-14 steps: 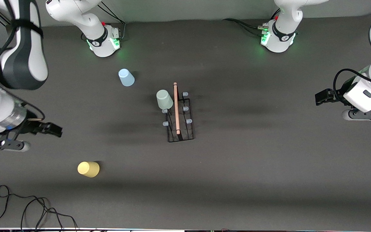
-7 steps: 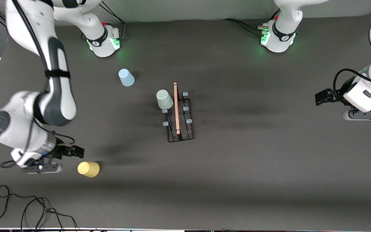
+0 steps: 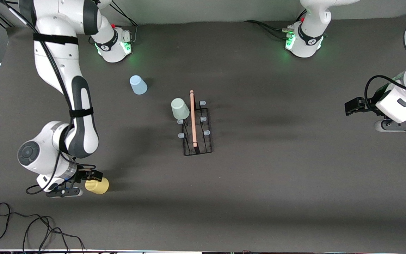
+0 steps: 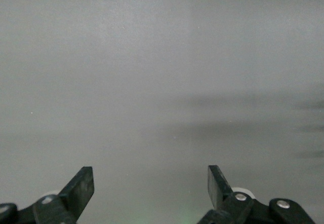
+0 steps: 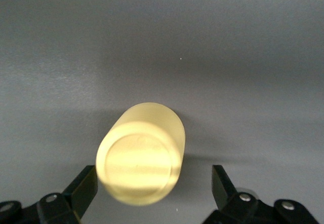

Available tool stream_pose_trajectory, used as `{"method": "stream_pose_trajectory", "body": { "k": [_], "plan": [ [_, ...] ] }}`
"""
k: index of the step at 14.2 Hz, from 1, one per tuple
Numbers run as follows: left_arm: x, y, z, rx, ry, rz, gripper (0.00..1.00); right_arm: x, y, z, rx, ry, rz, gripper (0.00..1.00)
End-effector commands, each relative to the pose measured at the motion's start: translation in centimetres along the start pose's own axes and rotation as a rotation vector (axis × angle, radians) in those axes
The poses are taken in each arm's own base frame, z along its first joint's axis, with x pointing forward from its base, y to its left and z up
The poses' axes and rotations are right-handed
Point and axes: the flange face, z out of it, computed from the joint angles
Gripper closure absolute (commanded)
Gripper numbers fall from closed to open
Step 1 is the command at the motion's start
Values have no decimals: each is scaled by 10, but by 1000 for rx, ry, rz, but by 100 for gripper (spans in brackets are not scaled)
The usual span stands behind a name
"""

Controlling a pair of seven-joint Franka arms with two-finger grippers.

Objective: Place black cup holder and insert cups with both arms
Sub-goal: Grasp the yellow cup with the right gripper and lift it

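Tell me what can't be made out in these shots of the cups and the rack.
- Black cup holder: the peg under the green cup is hidden by that cup, front view.
- Yellow cup: its mouth faces away in the right wrist view; in the front view the right gripper covers part of it.
- Left gripper: its wrist view shows only bare table.

The right arm has swung down toward the table. Its right gripper (image 3: 93,175) was up beside the bench's edge and well away from the yellow cup (image 3: 97,185). Now it sits just beside that cup, jaws wide apart.
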Motion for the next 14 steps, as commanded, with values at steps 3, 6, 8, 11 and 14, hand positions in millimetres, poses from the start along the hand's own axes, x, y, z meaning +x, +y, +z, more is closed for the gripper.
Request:
{"method": "stream_pose_trajectory", "body": {
  "k": [3,6,8,11,14],
  "plan": [
    [-3,-2,-5,12,6,12,0,15,-6,5,21,33,-23,0],
    [-3,-2,-5,12,6,12,0,20,-4,0,35,53,-9,59],
    [-3,-2,-5,12,6,12,0,21,-4,-2,35,55,-11,94],
    [-3,-2,-5,12,6,12,0,31,-17,-37,77,61,-8,99],
    [-3,-2,-5,12,6,13,0,26,-11,-123,95,-17,50,99]
  ]
}}
